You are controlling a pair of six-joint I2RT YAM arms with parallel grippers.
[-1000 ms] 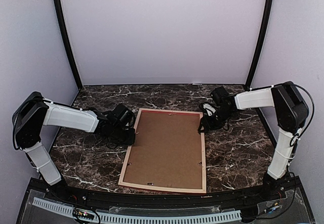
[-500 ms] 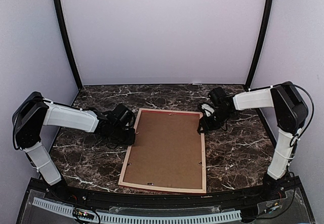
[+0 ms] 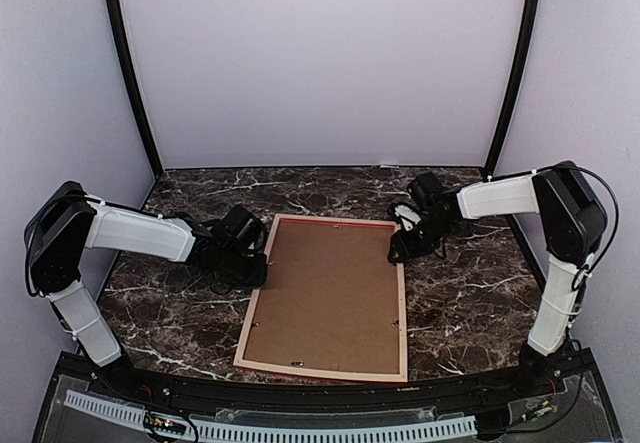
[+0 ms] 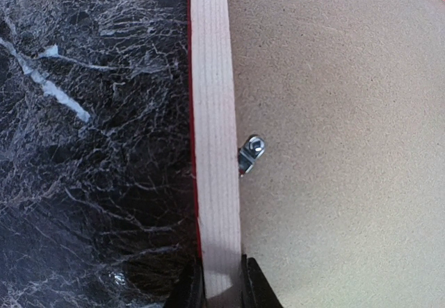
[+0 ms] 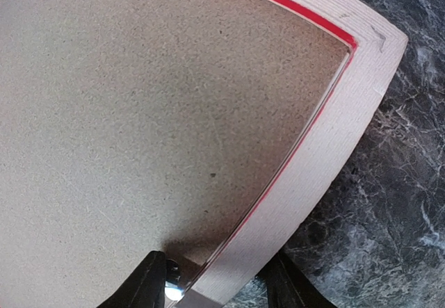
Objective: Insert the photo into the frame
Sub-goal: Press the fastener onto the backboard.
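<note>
Frame [image 3: 402, 313] lies face-down mid-table [image 3: 470, 303], pale back up, long axis running near-to-far, brown backing board [image 3: 325, 293] seated in it. Photo isn't visible in any view, so can't say where it is, maybe under the board. L gripper [image 4: 221, 284] comes in from the left and is closed on the frame's left rail, one finger on the table side, the other on the board side. A small metal tab [image 4: 250, 151] sits just ahead of it along the rail, inner edge. R gripper [image 5: 217, 284] is at the right rail, close to the far-right corner. Its jaws are apart, astride the rail rather than clamped as far as I can see, w/ the inner finger on the board right beside another tab [image 5: 172, 290]. Judgement: the next move turns on the tabs, not the photo. L steadies the frame, and R is nearer the far-right tab and should work it inward-to-outward across the rail.
</note>
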